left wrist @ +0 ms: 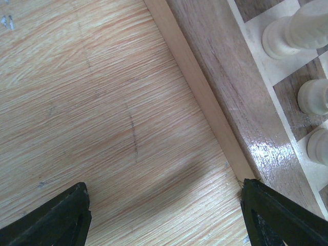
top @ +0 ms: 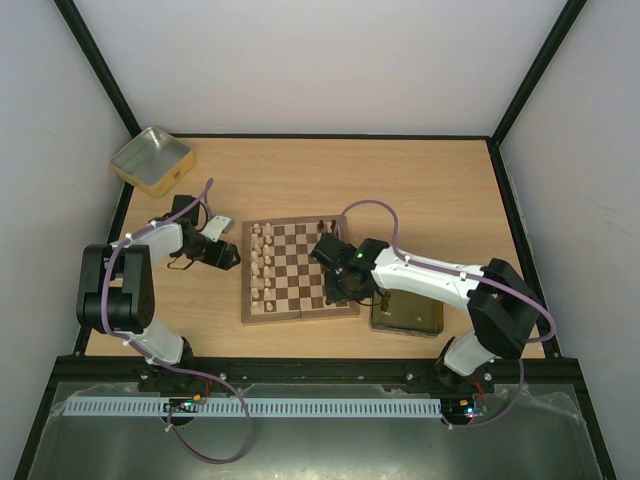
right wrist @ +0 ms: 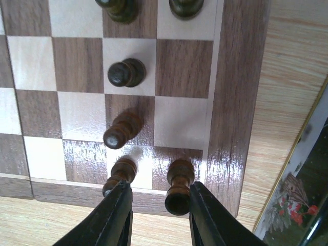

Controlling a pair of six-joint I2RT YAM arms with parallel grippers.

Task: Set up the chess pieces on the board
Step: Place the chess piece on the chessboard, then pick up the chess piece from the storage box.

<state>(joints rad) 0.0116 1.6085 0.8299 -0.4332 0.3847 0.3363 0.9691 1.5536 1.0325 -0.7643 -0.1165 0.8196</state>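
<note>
- Two black fingers of the right gripper [right wrist: 160, 189] stand partly open at the near edge of the board [right wrist: 238, 102]. One dark piece [right wrist: 179, 187] sits between them, close to one finger with a clear gap to the other, so we judge nothing is clamped yet.
- That piece stands on the board's last row, near its corner. Its head is up and its long axis runs straight up from the square. A second dark piece [right wrist: 119, 174] stands just beside it, outside the other finger.
- We judge such a piece to be light, stiff and slippery: turned, glossy wood on a narrow base that tips easily. The best hold is across the waist below the head, squeezed gently.
- Farther in, more dark pieces [right wrist: 125, 72] stand on their squares. They look upright, and we take their lean for the camera's angle.
- Beside the board, under the right arm, lies a shallow tin [top: 405, 312].
- Across the board, cream pieces [top: 262, 262] line its left side.
- Next to that side the left gripper [left wrist: 164, 205] is spread wide and holds nothing, with one finger at the board's rim and bare table [left wrist: 77, 102] below.
- Farthest off, a gold tin [top: 150, 160] rests at the table's far left corner.
</note>
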